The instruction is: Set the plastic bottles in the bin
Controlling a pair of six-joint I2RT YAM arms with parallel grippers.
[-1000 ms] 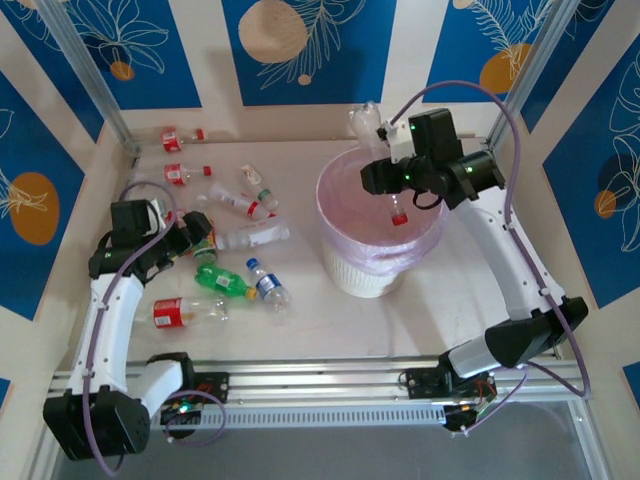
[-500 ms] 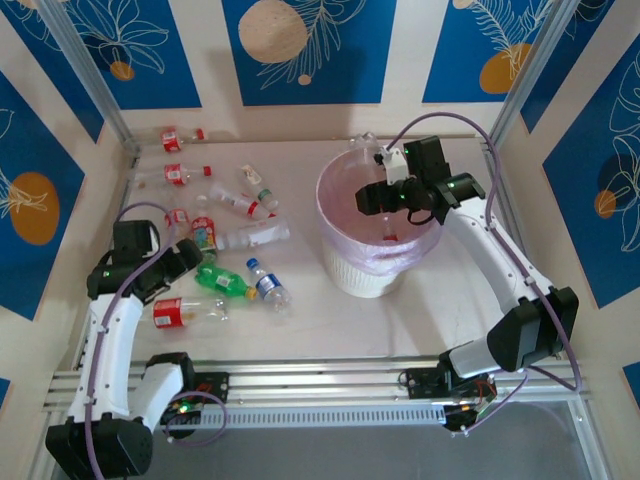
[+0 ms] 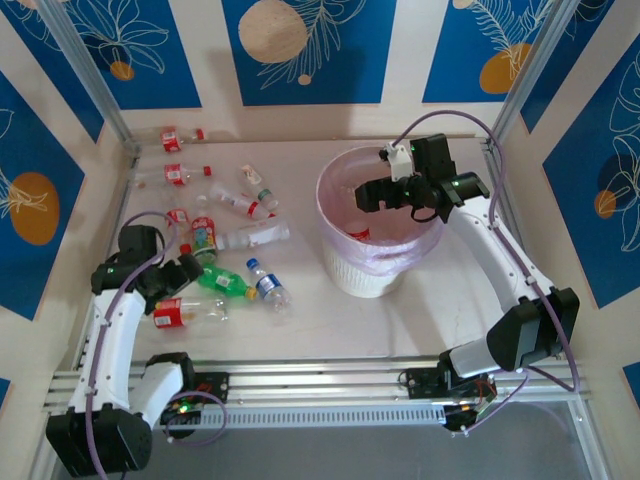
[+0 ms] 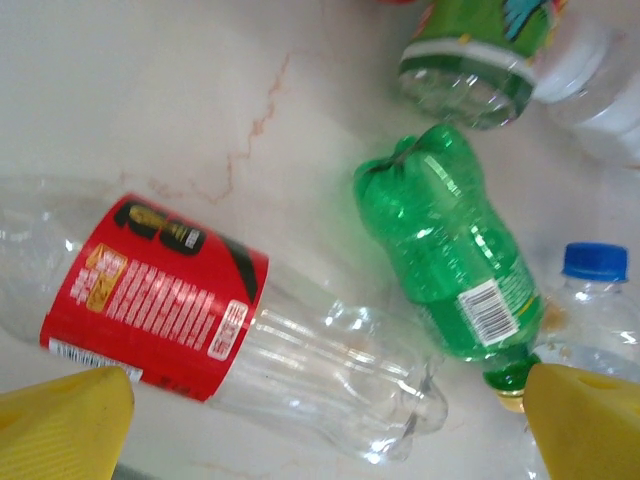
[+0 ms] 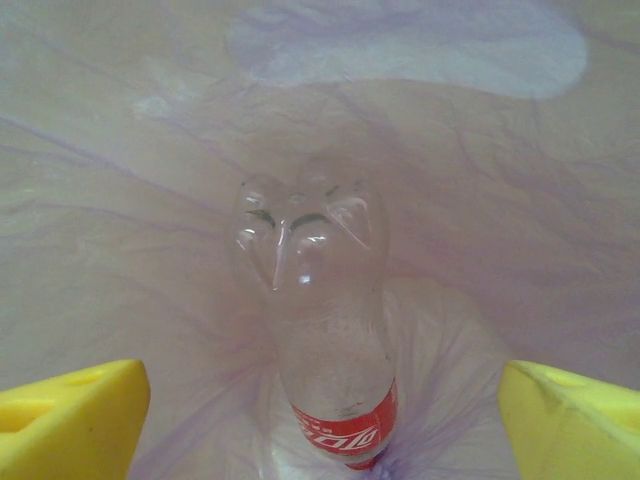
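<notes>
Several crushed plastic bottles (image 3: 235,203) lie scattered on the table's left half. My left gripper (image 3: 190,270) hovers open over them. In its wrist view a clear red-labelled bottle (image 4: 200,310) lies between the yellow fingertips (image 4: 60,420), with a green bottle (image 4: 450,250) beside it and nothing gripped. My right gripper (image 3: 372,195) hangs open over the bin (image 3: 365,275). A red-labelled bottle (image 5: 320,330) lies free, cap down, in the pink bag (image 5: 150,200) below the right gripper (image 5: 320,420). It shows in the top view as the bottle in the bin (image 3: 360,233).
A blue-capped bottle (image 4: 595,262) and a green-labelled bottle (image 4: 480,50) lie close to the green one. Metal frame posts (image 3: 95,90) and patterned walls close in the table on three sides. A rail (image 3: 320,375) runs along the near edge.
My right gripper moved lower, opened and dropped its red-labelled bottle into the bin. My left arm moved nearer and lower, toward the red-labelled bottle on the table.
</notes>
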